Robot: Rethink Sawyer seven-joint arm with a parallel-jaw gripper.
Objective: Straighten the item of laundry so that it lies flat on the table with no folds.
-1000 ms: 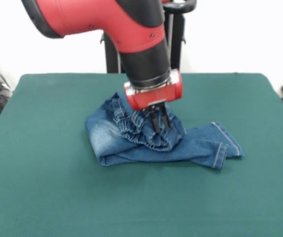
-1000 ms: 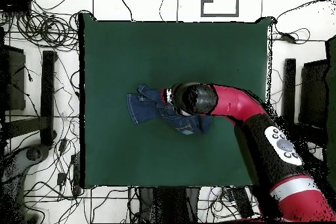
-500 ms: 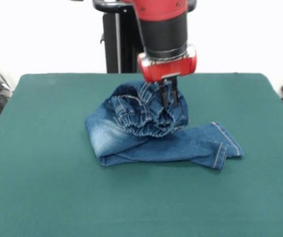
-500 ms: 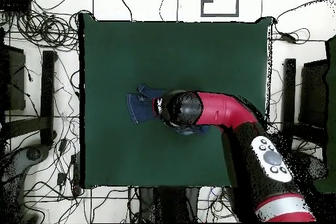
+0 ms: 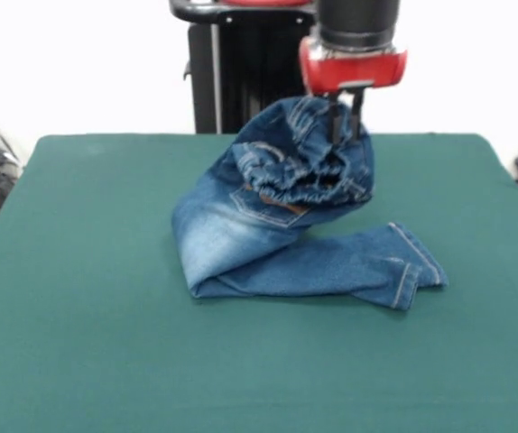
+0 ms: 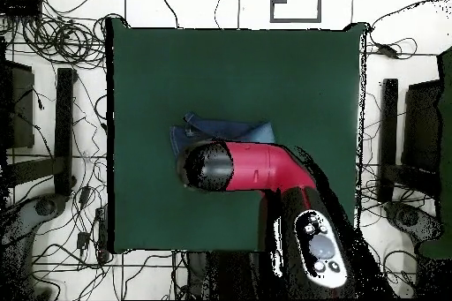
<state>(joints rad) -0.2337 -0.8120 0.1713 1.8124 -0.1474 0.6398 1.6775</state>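
Up it goes — the pincer [image 5: 345,124], clamped shut on the bunched waistband, has hauled the jeans [image 5: 286,225] higher and further toward the pedestal than a sec ago. The rest is peeling off the tabletop [image 5: 106,343], one hemmed leg still lying flat. Looks like it's unfolding, tho overhead the arm hides most.

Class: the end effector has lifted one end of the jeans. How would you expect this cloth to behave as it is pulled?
The jeans are probably floppy: the part raised by the end effector bunches and droops. They are likely fairly heavy, since the leg stays on the table.
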